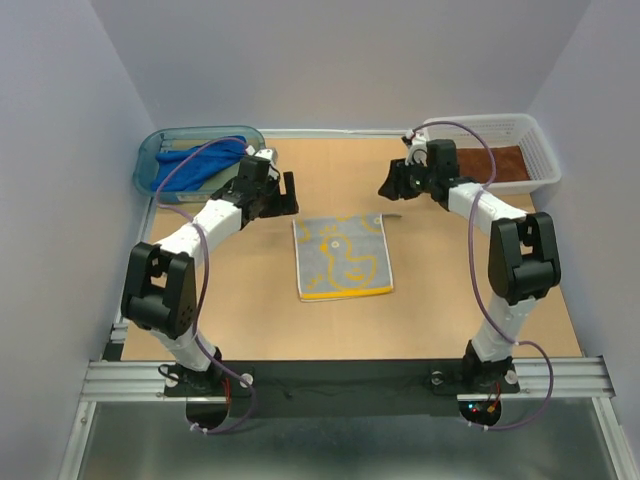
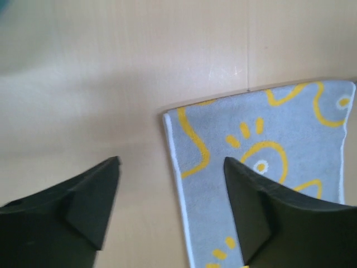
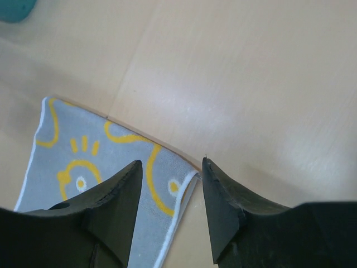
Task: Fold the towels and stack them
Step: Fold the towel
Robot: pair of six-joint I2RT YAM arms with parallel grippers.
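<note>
A grey towel with a yellow duck pattern (image 1: 343, 258) lies folded flat in the middle of the table. My left gripper (image 1: 285, 195) hovers open above its far left corner; in the left wrist view the towel (image 2: 268, 134) lies partly under the right finger, and the gripper (image 2: 172, 162) holds nothing. My right gripper (image 1: 388, 185) is open over the far right corner. In the right wrist view the towel (image 3: 72, 162) has its folded corner below the gap of the gripper (image 3: 170, 162), not pinched. A blue towel (image 1: 195, 165) and a rust-brown towel (image 1: 500, 163) sit at the back.
The blue towel lies bunched in a teal tub (image 1: 150, 150) at the back left. The brown towel lies in a white basket (image 1: 545, 150) at the back right. Light walls enclose the wooden table (image 1: 450, 300) on three sides.
</note>
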